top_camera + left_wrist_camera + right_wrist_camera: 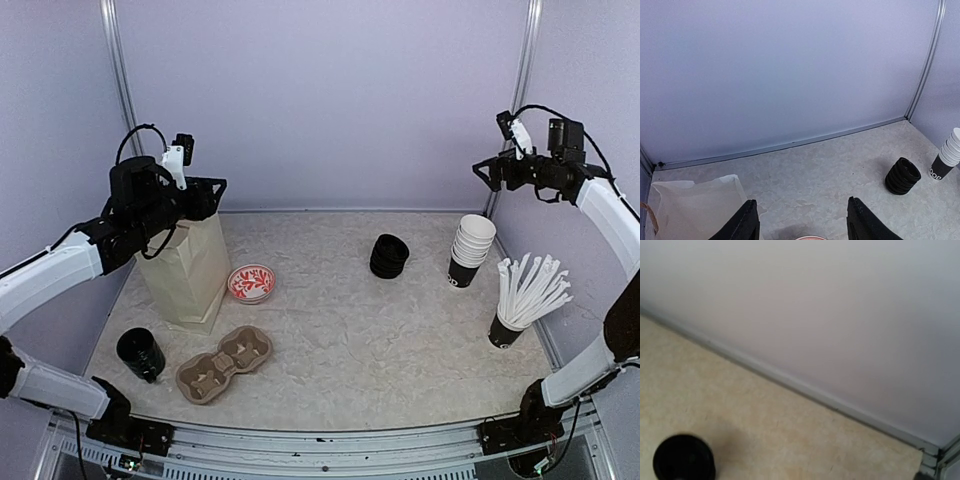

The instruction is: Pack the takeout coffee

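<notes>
From above, the small black paper cup [140, 353], the takeout coffee, stands upright near the desk's near-left corner, just beside the brown moulded-pulp cup carrier [225, 363]. Whether its lid is on I cannot tell. The tan paper bag [185, 265] stands upright by the left edge. The left gripper [212, 195] hovers over its far side. The right gripper [485, 170] hangs high by the far-right corner, and its jaws are wide open.

The left wrist view shows the left gripper [802, 220] with jaws part open and holding nothing. The bag's open mouth [690, 205] lies below to the left. The stack of black round lids [902, 176] sits toward the far-right corner.

In the right wrist view no fingers show, only a blurred dark round object [684, 457] on the desk.

The step looks like fetching a cup from the white stack at the right. It would go best with the right arm closing gently on the top cup. The cup should stay upright and its wall uncrushed.
</notes>
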You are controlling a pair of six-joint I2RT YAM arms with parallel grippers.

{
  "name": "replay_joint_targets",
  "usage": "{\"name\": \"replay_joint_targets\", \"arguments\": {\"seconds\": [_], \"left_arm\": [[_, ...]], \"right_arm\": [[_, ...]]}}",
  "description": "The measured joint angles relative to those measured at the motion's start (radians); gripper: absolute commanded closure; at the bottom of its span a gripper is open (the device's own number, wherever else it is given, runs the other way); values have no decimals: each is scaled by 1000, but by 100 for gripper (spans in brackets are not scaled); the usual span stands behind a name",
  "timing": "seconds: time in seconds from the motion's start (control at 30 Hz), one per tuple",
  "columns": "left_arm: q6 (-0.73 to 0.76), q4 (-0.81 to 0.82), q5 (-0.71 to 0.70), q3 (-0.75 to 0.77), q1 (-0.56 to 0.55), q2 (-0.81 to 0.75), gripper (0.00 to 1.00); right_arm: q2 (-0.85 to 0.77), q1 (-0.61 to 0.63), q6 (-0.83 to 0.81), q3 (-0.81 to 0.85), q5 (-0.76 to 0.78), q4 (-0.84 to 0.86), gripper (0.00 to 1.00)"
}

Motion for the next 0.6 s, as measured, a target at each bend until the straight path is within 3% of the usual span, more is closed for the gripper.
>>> {"name": "replay_joint_targets", "arguments": {"seconds": [0.13,0.33,0.6], "left_arm": [[9,46,69,-21,-8,-24,42],[26,92,130,-38,-30,-52,42],[55,116,168,-39,-58,-61,42]], "right_arm": [[28,27,-97,3,-5,-67,10],[142,132,-245,85,64,-234,33],[305,251,-357,195,218,-447,46]]}}
